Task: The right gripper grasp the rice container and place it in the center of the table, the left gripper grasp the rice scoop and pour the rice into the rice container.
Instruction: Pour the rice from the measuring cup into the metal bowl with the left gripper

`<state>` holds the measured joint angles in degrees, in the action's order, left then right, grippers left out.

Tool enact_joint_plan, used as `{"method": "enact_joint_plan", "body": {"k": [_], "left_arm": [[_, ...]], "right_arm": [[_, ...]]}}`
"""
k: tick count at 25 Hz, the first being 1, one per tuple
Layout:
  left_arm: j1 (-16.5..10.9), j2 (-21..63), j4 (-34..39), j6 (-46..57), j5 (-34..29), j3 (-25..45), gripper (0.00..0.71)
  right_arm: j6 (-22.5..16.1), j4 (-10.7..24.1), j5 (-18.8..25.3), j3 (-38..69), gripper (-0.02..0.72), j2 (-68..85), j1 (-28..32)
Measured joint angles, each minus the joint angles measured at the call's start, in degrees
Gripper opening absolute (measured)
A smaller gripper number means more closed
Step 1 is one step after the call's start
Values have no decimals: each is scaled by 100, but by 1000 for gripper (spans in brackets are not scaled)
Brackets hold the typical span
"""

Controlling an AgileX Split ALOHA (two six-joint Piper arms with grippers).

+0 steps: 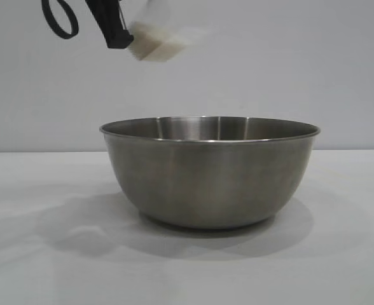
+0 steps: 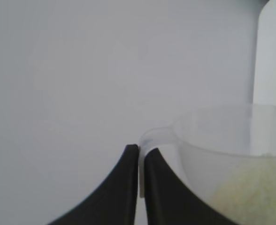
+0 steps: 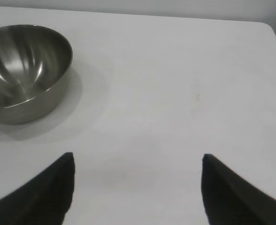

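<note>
overhead, my left gripper [image 1: 119, 39] pinches the rice scoop [image 1: 156, 39] by its handle, tilted, above and left of the rice container's [image 1: 209, 171] centre. my right gripper [image 3: 137, 190] hangs open, well apart, holding nothing.

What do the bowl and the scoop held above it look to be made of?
The rice container looks like stainless steel with a brushed grey finish: its inside mirrors light in streaks and its rim is rolled. The rice scoop, pinched at its handle by the left pincer, looks like translucent, slightly cloudy plastic: the pale rice shows through its wall.
</note>
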<state>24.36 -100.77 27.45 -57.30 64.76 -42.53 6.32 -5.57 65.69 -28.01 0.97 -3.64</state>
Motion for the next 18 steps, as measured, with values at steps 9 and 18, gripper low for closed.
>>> {"method": "enact_joint_plan", "body": {"k": [9, 18], "left_arm": [[0, 0, 819, -1119, -52, 0, 0], [0, 0, 1005, -2430, -169, 0, 0]], "right_arm": [[10, 0, 0, 0, 480, 0, 0], [10, 0, 0, 0, 480, 0, 0]]}}
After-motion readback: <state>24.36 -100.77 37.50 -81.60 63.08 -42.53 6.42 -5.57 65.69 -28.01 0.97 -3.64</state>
